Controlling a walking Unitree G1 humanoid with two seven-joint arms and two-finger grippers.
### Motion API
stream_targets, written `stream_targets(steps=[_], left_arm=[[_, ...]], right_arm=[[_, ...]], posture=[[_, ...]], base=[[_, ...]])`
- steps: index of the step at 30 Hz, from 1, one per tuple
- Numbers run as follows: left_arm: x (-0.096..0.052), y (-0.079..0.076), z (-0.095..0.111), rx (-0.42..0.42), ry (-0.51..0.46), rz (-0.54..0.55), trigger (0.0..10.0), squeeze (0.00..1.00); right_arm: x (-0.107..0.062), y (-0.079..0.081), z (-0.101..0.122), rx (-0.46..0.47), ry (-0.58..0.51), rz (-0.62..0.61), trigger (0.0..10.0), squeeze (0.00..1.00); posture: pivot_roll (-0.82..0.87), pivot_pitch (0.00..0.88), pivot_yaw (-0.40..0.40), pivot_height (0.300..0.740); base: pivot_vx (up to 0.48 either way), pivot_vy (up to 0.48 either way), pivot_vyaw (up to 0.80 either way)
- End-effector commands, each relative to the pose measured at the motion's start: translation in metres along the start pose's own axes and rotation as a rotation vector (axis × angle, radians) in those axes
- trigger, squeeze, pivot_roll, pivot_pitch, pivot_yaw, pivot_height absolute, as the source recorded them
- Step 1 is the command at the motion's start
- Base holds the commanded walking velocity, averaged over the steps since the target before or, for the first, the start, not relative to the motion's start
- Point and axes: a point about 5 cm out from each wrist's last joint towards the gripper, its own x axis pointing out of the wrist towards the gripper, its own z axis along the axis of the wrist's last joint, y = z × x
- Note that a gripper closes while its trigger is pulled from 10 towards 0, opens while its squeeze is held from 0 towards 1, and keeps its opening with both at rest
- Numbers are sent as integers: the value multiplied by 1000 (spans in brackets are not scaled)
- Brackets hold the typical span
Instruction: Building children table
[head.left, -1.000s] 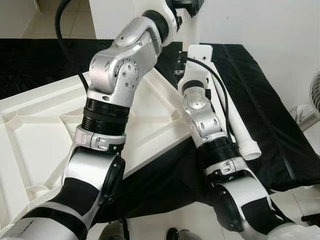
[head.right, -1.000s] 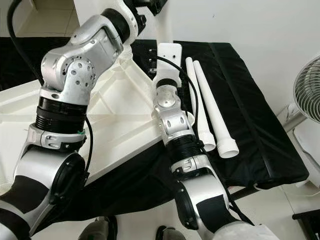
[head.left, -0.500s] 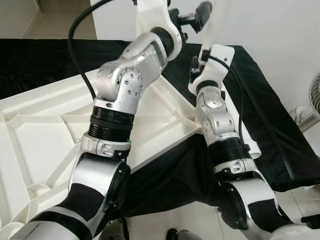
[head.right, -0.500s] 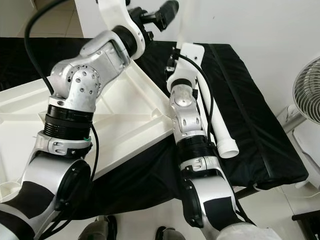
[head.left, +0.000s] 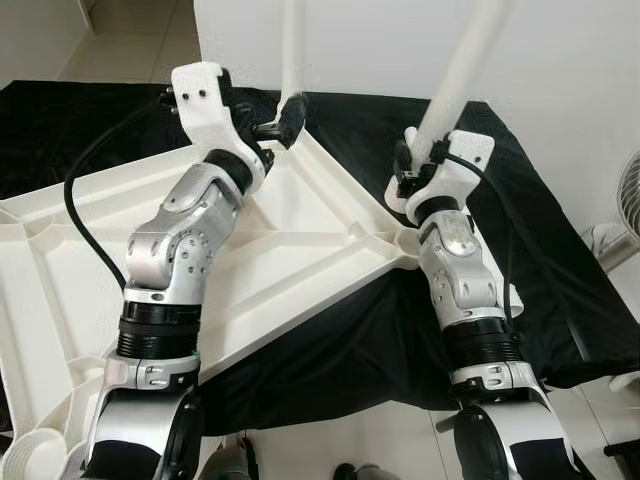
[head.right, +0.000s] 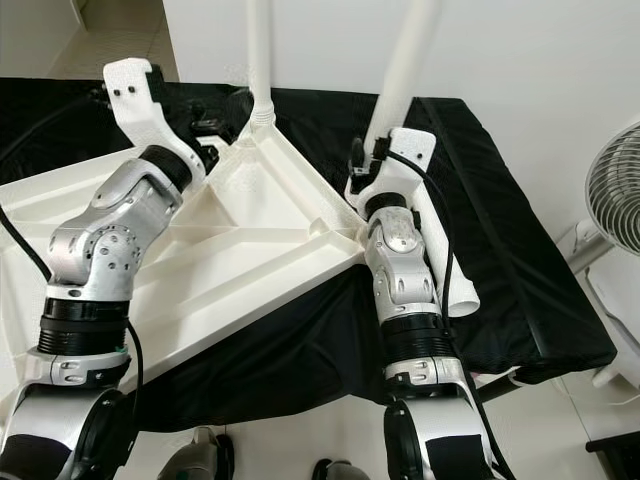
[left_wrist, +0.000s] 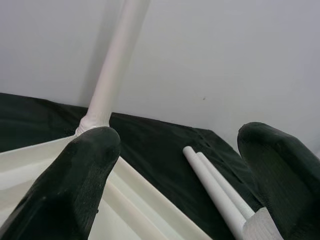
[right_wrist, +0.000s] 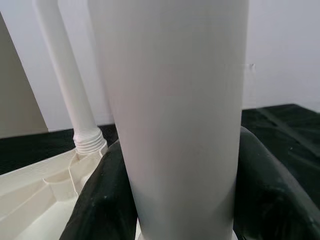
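Your right gripper (right_wrist: 165, 200) has its jaws clenched on a white table leg (head.right: 405, 70), one black finger (right_wrist: 272, 190) on each side of the tube. It holds that leg upright, slightly tilted, just above the near right corner of the upturned white tabletop (head.left: 300, 260).

Your left gripper (left_wrist: 175, 175) has its jaws released, fingers (left_wrist: 75, 185) spread wide with nothing between them. It sits at the far corner of the tabletop, beside a second leg (head.left: 292, 50) that already stands upright in its threaded corner socket (right_wrist: 90, 140).

The tabletop lies underside up, its ribs and recessed panels showing, on a counter draped in black cloth (head.right: 520, 260). The tabletop's near right corner juts over the cloth toward your right forearm (head.left: 465, 280).

Two more white legs (left_wrist: 215, 190) lie side by side on the cloth to the right of the tabletop, running away from you; your right arm covers most of them, and one flared end (head.right: 462, 297) shows just beside the forearm.

A white wall stands behind the counter. A floor fan (head.right: 612, 200) is at the far right, well apart from the work. A black cable (head.left: 85, 190) loops off your left arm across the tabletop.
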Motion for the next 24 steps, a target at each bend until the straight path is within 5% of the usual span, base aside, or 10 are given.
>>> stream_targets(steps=[1,12,24], left_arm=[[0,2,-7,-27,44,4,10000,0],[-10,12,-29,-20,148,76,10000,0],[-14,15,-29,67,116,67,10000,0]], right_arm=[[-4,-7,-1,0,-8,-14,10000,0],[-9,-10,-1,13,-22,18,10000,0],[-12,-8,-1,14,-25,30,10000,0]], posture=[[87,66,-40,740],[89,67,-28,740],[93,77,-28,740]], base=[[0,0,0],[0,0,0],[0,0,0]])
